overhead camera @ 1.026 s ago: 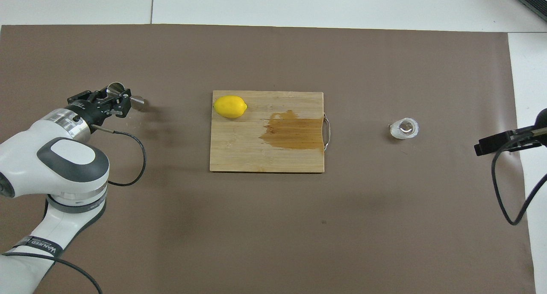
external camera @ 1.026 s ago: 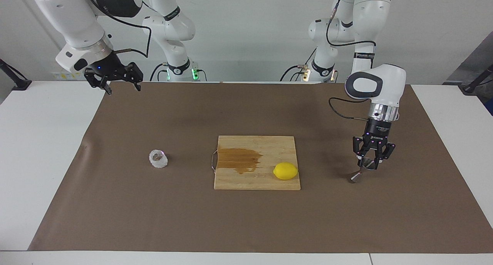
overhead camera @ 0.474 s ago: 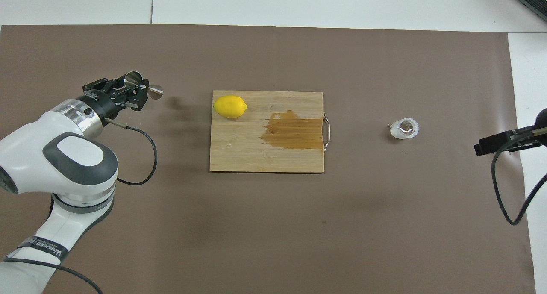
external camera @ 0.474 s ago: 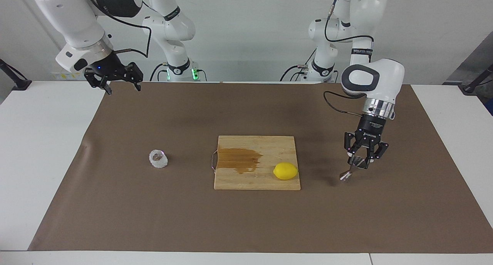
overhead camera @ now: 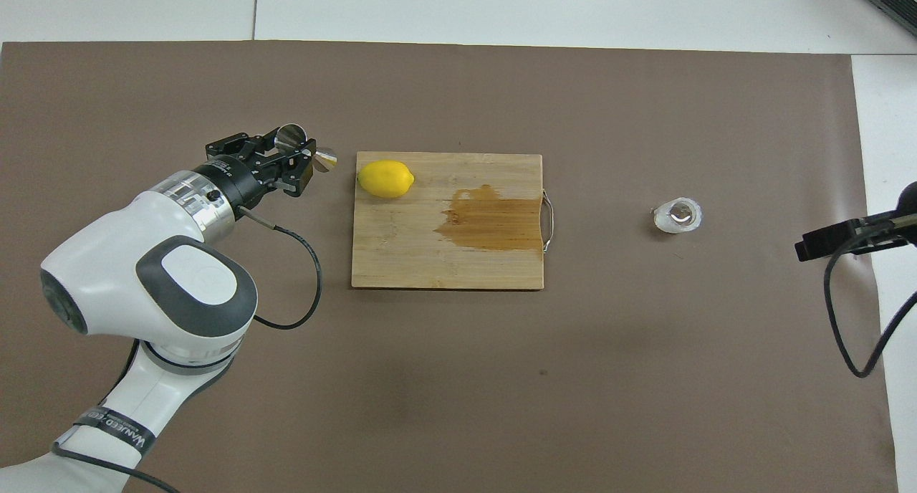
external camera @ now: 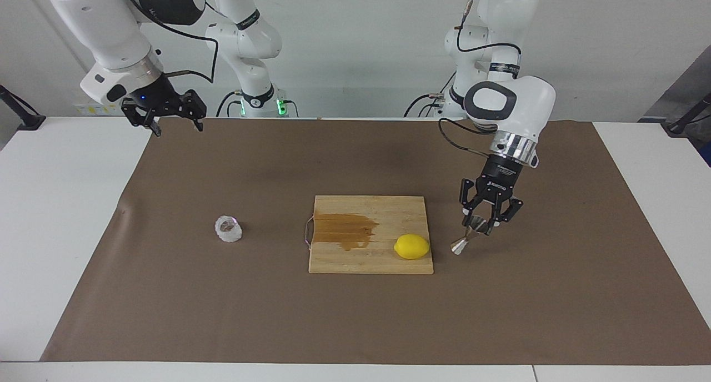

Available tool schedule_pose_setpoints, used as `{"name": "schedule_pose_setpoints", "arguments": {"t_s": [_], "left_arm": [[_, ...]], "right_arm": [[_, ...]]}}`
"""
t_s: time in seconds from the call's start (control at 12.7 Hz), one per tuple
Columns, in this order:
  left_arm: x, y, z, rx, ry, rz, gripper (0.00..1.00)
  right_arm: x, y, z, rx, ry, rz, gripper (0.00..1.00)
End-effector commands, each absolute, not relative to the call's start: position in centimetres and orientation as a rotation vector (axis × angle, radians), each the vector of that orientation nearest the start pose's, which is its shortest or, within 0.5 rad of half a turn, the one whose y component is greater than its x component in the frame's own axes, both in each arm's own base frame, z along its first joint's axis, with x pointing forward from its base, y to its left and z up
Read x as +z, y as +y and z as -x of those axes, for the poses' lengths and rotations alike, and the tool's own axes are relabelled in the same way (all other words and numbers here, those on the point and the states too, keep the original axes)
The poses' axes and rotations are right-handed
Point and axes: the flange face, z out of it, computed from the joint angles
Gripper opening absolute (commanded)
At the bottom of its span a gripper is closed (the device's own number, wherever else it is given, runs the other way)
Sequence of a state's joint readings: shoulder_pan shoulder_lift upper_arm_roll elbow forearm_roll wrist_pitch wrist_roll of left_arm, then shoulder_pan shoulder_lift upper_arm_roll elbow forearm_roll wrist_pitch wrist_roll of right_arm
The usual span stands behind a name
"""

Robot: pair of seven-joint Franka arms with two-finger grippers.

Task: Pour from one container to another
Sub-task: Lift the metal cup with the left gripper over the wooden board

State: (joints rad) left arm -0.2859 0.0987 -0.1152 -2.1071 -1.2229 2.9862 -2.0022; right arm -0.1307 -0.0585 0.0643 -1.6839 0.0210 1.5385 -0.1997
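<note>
The steel jigger (external camera: 459, 246) hangs tilted in my left gripper (external camera: 479, 225), which is shut on its upper cone. It is held above the brown mat, just beside the cutting board's edge by the lemon. In the overhead view the jigger (overhead camera: 326, 161) sticks out of the left gripper (overhead camera: 296, 158) toward the lemon. The knobbly clear glass cup (external camera: 228, 229) stands upright on the mat toward the right arm's end, also in the overhead view (overhead camera: 678, 216). My right gripper (external camera: 166, 115) waits open and empty, raised over the mat's corner by its base.
A wooden cutting board (external camera: 389, 262) with a wire handle lies mid-table, with a brown wet stain (external camera: 344, 231) on it. A yellow lemon (external camera: 411, 246) rests on the board's corner farther from the robots. The brown mat (external camera: 355, 326) covers most of the white table.
My left gripper has carried the jigger from the mat near the left arm's end toward the cutting board, now just beside the lemon. The right arm and the glass cup have not moved.
</note>
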Motion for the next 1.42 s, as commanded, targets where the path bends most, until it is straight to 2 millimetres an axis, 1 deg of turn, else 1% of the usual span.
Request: {"name": "schedule_pose_setpoints", "arguments": {"t_s": [0.0,0.08,0.39,0.63,0.71,0.87,0.95,1.03,1.11,1.18,1.26,1.34], "left_arm": [[44.5,-19.4,-55.5,-0.488,2.206,-0.45,0.0],[44.5,-20.6,-55.1,-0.499,2.207,-0.455,0.0],[44.8,-27.4,-52.0,-0.512,2.168,-0.572,0.0],[45.4,-30.4,-50.7,-0.54,2.142,-0.639,0.0],[45.5,-31.2,-50.2,-0.548,2.138,-0.655,0.0],[45.5,-32.4,-50.0,-0.562,2.13,-0.672,0.0],[44.8,-33.5,-49.6,-0.568,2.136,-0.698,0.0],[44.6,-35.2,-50.1,-0.56,2.118,-0.734,0.0],[44.0,-37.0,-50.5,-0.555,2.107,-0.757,0.0],[43.5,-38.3,-50.0,-0.553,2.101,-0.775,0.0],[42.8,-38.8,-49.8,-0.536,2.103,-0.794,0.0],[42.0,-39.8,-49.4,-0.523,2.099,-0.831,0.0]], "right_arm": [[60.5,-3.3,-52.5,0.132,-0.172,3.086,1.0],[60.5,-3.3,-52.5,0.132,-0.172,3.086,1.0],[60.5,-3.3,-52.5,0.132,-0.172,3.086,1.0],[60.5,-3.3,-52.5,0.132,-0.172,3.086,1.0],[60.5,-3.3,-52.5,0.132,-0.172,3.086,1.0],[60.5,-3.3,-52.5,0.132,-0.172,3.086,1.0],[60.5,-3.3,-52.5,0.132,-0.172,3.086,1.0],[60.5,-3.3,-52.5,0.132,-0.172,3.086,1.0],[60.5,-3.3,-52.5,0.132,-0.172,3.086,1.0],[60.5,-3.3,-52.5,0.132,-0.172,3.086,1.0],[60.5,-3.3,-52.5,0.132,-0.172,3.086,1.0],[60.5,-3.3,-52.5,0.132,-0.172,3.086,1.0]]}}
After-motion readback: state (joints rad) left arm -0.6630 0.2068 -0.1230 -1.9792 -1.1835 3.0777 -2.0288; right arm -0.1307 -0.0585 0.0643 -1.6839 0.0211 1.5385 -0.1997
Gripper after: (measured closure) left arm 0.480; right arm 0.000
